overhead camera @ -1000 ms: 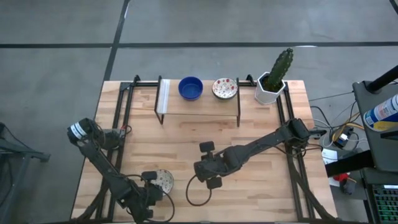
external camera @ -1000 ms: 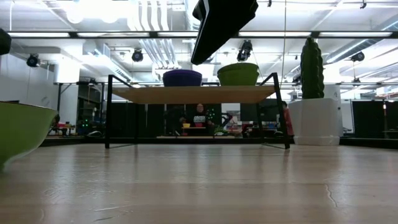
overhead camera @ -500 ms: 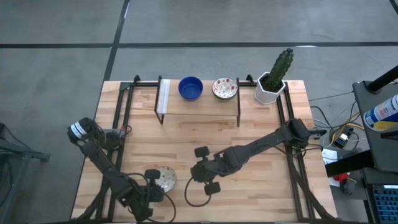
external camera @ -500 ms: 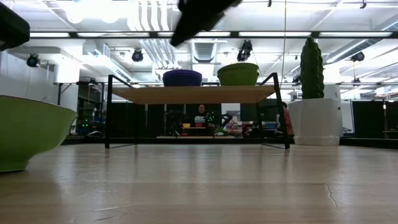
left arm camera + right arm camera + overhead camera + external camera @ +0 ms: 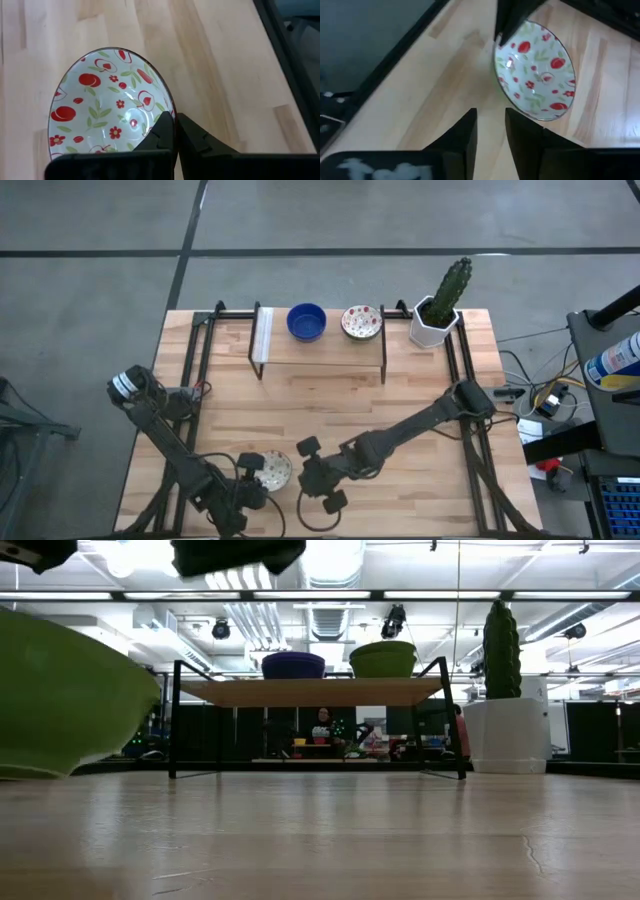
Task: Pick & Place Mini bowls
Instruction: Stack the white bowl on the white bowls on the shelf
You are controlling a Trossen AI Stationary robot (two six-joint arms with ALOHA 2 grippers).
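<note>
A floral bowl (image 5: 273,470) sits near the table's (image 5: 420,390) front edge, its rim pinched by the left gripper (image 5: 174,131) — the right gripper (image 5: 312,477) hovers just beside it, fingers narrowly parted. Two more bowls rest on the rack (image 5: 320,350) — blue (image 5: 306,321) and floral (image 5: 361,322).

The high view looks straight down on the whole surface (image 5: 300,395), while the low view sits at surface height, facing the shelf (image 5: 315,692) and the room behind. Both wrist views look closely down at one floral bowl (image 5: 110,102), also seen overhead.
</note>
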